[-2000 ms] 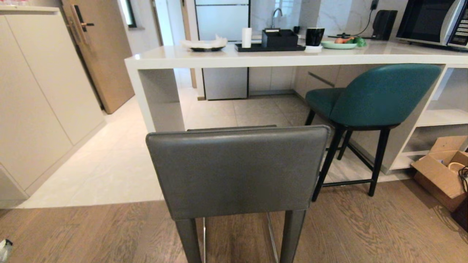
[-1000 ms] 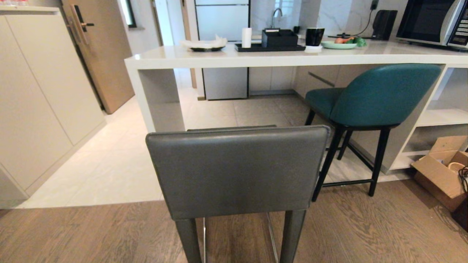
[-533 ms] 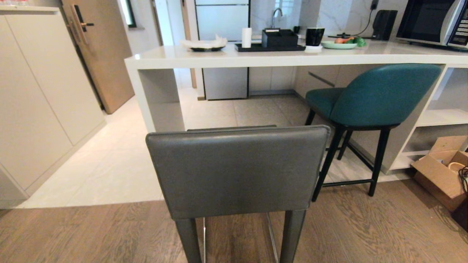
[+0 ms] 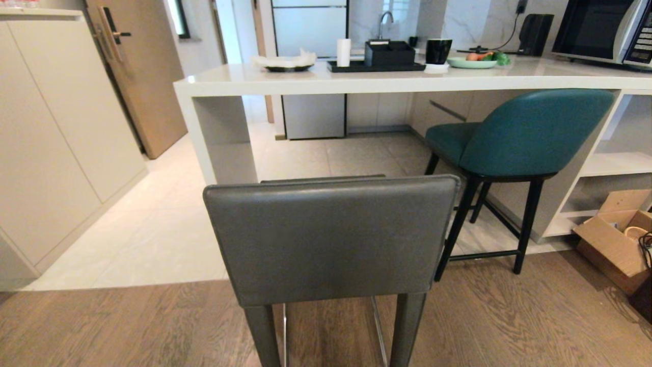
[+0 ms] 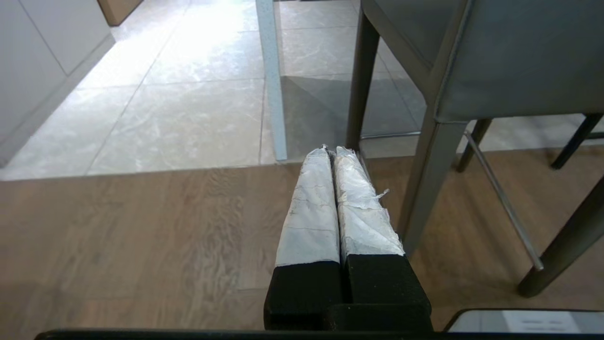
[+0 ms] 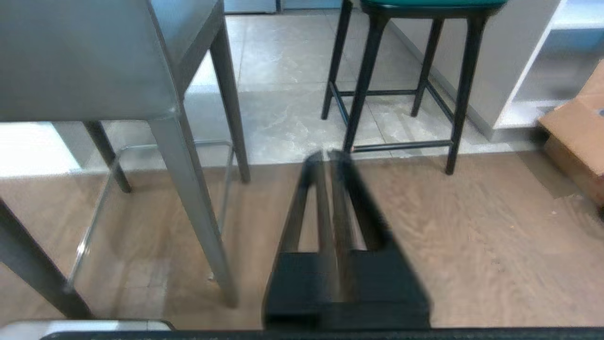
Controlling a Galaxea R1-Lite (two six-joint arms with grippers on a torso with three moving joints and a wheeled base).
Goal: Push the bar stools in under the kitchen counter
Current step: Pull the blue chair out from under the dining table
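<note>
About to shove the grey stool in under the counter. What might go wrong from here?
The grey stool faces the counter's end panel, so its left side may catch on it. Its legs must cross the wood-to-tile seam and could snag and tip. Both hands, left and right, hang low beside its legs.

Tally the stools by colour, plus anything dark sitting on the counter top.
Grey stool: 1
Teal stool: 1
Black tray on the counter: 1
Black box on the tray: 1
Black cup: 1
Total: 5
</note>
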